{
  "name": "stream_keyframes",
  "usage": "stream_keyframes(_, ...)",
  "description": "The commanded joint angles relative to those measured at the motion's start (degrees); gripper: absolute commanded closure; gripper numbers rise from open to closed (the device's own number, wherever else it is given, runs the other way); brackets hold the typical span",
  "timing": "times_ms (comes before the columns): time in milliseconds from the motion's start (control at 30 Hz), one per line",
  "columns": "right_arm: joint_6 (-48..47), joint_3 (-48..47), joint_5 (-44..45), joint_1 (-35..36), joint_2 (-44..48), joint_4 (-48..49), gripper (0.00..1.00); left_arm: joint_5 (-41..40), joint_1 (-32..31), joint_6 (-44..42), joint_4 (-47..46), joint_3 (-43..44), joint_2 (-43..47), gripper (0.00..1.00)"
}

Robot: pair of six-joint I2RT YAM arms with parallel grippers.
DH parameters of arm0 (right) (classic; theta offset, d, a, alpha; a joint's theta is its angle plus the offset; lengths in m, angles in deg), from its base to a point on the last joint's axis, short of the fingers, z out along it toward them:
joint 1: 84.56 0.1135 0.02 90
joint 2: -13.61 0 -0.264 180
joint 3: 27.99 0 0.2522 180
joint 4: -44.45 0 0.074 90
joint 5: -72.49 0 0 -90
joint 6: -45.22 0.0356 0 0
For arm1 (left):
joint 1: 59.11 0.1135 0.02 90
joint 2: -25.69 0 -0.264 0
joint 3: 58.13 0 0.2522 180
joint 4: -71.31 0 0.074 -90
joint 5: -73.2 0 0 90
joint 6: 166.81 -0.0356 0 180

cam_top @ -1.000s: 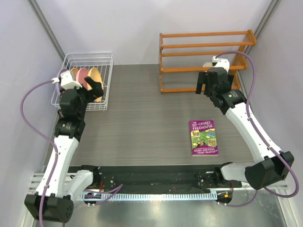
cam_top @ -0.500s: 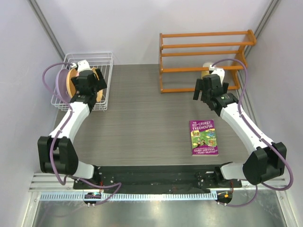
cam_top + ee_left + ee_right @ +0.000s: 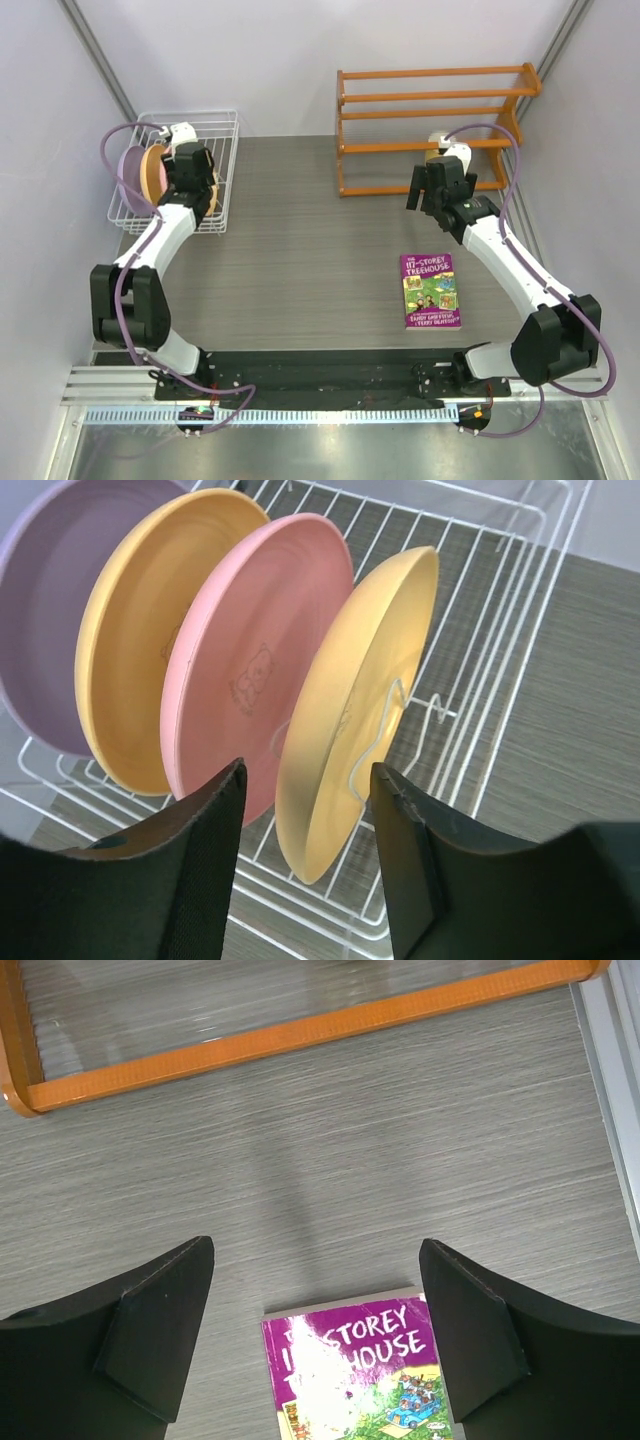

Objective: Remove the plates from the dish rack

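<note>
Grey bench | dish rack holding four upright plates | left pincer apart, facing nearest orange-yellow plate | right pincer apart near purple book

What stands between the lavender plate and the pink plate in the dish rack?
One orange-yellow plate, standing on edge between the lavender plate and the pink plate. The left wrist view shows it plainly.

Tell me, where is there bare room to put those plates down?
The grey table stretch between the dish rack and the purple book is bare, as is the strip between book and orange shelf. Inside the rack it is crowded: four plates stand close together.
</note>
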Motion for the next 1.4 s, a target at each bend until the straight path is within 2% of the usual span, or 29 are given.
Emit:
stream_keyframes(0, 0.4, -0.4, -0.7, -0.3, 0.2, 2.4, 0.12, -5.8, -1.0, -2.8, -3.3, 2.0, -2.1, 0.51)
stream_keyframes(167, 0.5, 0.0, -0.4, -0.4, 0.7, 2.4, 0.12, -7.9, -1.7, -4.1, -4.0, 1.6, -4.3, 0.54)
stream_keyframes(200, 0.5, 0.1, -0.3, -0.4, 0.8, 2.4, 0.14, -8.5, -1.7, -4.1, -4.0, 1.6, -4.5, 0.62)
stream_keyframes(267, 0.5, 0.2, -0.2, -0.6, 0.7, 2.4, 0.15, -9.1, -1.9, -4.6, -4.1, 1.7, -4.9, 0.71)
stream_keyframes(300, 0.5, 0.3, -0.2, -0.5, 0.7, 2.5, 0.16, -9.7, -2.3, -4.9, -4.1, 1.6, -4.8, 0.79)
stream_keyframes(467, 0.8, 0.6, -0.6, -0.5, 0.5, 2.7, 0.18, -13.6, -4.8, -7.9, -5.3, 1.4, -4.3, 0.88)
stream_keyframes(567, 0.8, 0.8, -0.7, -0.6, 0.2, 2.7, 0.19, -17.1, -6.5, -9.9, -6.4, 1.5, -3.2, 0.99)
stream_keyframes(667, 1.1, 1.0, -0.9, -0.5, 0.2, 2.8, 0.19, -20.2, -8.4, -12.7, -7.6, 2.2, -2.2, 1.0)
stream_keyframes(933, 1.5, 1.4, -1.8, -0.6, 1.0, 2.9, 0.19, -32.8, -14.7, -30.8, -18.1, 4.4, 0.0, 1.0)
stream_keyframes(1033, 1.8, 1.5, -2.5, -0.5, 2.1, 3.0, 0.19, -34.8, -15.9, -32.4, -17.7, 5.1, 1.5, 1.0)
stream_keyframes(1100, 1.3, 1.7, -4.1, -0.5, 3.5, 3.3, 0.19, -35.4, -17.0, -31.6, -15.6, 5.9, 3.4, 1.0)
stream_keyframes(1167, 1.2, 2.7, -5.4, -0.5, 4.7, 4.1, 0.18, -34.4, -18.2, -25.4, -8.6, 7.3, 6.1, 1.0)
stream_keyframes(1233, 0.8, 4.1, -9.3, -0.5, 6.5, 6.3, 0.19, -28.3, -19.2, -19.8, 1.3, 8.4, 7.9, 1.0)
stream_keyframes(1367, 1.9, 5.7, -16.5, -0.5, 8.5, 8.7, 0.18, -17.8, -19.7, -4.6, 12.9, 9.9, 11.5, 1.0)
